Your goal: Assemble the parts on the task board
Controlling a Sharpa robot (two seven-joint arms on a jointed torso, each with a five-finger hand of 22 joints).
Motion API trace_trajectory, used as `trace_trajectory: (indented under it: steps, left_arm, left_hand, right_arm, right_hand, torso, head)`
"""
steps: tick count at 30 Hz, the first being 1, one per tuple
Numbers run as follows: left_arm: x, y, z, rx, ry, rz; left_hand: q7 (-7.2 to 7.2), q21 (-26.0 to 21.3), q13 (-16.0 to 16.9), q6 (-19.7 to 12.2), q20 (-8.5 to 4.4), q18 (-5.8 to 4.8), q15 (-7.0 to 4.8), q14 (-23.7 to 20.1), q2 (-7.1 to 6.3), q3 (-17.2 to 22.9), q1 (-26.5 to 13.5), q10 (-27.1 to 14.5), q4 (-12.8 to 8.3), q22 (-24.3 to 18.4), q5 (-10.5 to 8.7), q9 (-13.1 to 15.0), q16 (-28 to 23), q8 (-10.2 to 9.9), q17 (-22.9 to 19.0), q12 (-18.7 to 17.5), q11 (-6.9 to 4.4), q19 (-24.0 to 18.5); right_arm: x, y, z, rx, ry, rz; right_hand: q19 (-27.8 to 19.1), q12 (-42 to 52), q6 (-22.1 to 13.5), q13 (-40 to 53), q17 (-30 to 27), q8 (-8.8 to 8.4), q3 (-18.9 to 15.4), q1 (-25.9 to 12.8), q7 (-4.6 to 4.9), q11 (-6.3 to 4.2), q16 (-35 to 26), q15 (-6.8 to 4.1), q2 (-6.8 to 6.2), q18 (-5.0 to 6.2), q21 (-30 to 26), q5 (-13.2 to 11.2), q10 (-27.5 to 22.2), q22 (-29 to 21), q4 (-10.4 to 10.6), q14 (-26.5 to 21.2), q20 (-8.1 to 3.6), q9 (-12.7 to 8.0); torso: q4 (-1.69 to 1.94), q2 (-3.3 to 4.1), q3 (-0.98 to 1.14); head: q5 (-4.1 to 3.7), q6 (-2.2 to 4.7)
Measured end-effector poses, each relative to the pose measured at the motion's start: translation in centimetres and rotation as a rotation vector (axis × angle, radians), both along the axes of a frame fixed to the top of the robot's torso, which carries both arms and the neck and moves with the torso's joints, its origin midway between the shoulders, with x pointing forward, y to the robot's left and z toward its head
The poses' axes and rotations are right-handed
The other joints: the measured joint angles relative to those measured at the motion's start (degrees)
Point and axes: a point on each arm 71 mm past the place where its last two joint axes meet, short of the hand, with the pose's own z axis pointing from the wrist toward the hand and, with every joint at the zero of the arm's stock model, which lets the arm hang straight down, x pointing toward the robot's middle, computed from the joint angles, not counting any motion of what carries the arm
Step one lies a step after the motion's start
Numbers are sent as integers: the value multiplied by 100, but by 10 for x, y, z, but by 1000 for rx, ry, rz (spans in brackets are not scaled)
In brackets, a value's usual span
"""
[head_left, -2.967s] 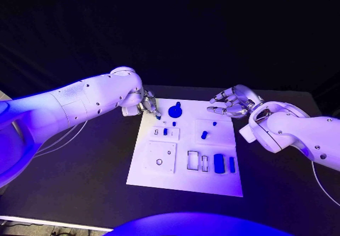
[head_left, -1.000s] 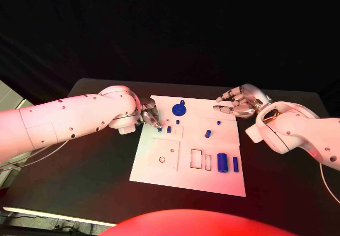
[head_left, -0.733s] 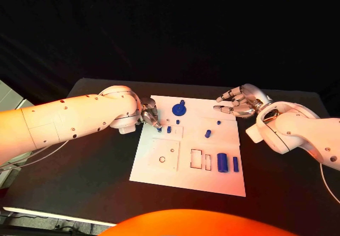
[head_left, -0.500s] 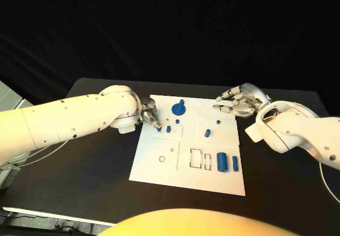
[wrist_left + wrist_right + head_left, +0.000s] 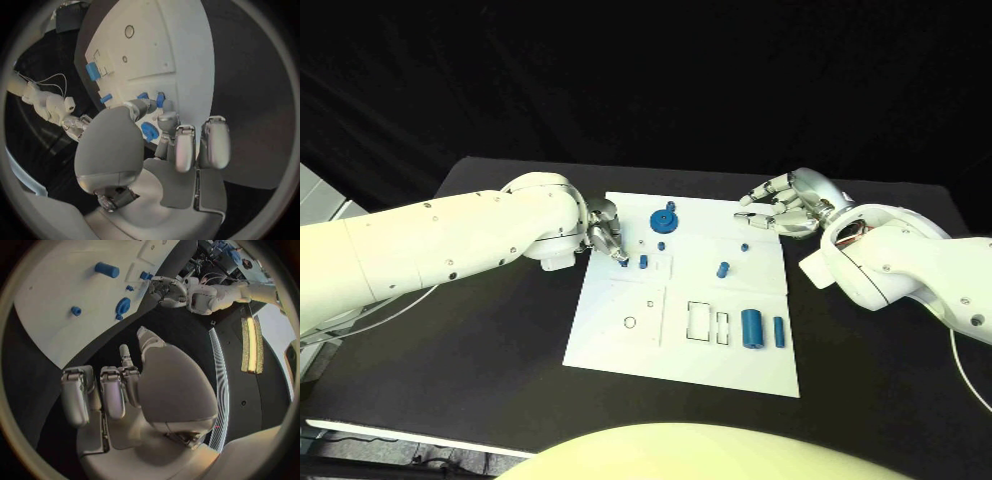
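Black table [image 5: 473, 350] carries the white task board [image 5: 682, 345]. At its left edge, the left hand [image 5: 604, 237] pinches a small blue part [image 5: 622, 262]. Beyond its far right corner, the right hand [image 5: 783, 212] hovers, fingers curled, empty.

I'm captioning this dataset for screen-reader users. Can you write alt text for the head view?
A white task board lies on a black table, with small blue parts on it. The left hand has its fingertips at a small blue piece by the board's left edge, while the right hand hovers curled beyond its far right corner.
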Motion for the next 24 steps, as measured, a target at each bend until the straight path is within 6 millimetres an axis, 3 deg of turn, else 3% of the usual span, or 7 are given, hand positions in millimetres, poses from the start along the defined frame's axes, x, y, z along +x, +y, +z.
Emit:
trace_trajectory:
  steps: [24]
  left_arm:
    - [1, 0, 0, -1, 7, -5]
  left_hand:
    - [-1, -1, 18, 20, 0, 0, -20, 21, 0, -16, 0, 30, -16, 0, 1, -3, 0, -5, 0, 19, -12, -1]
  right_arm:
    - [0, 1, -1, 0, 0, 1]
  right_hand:
    - [0, 0, 0, 0, -2, -1, 0, 0, 0, 0, 0, 0, 0, 0, 0, 0, 0, -2, 0, 0, 0, 0]
  torso:
    - [-3, 0, 1]
  head:
    - [4, 4]
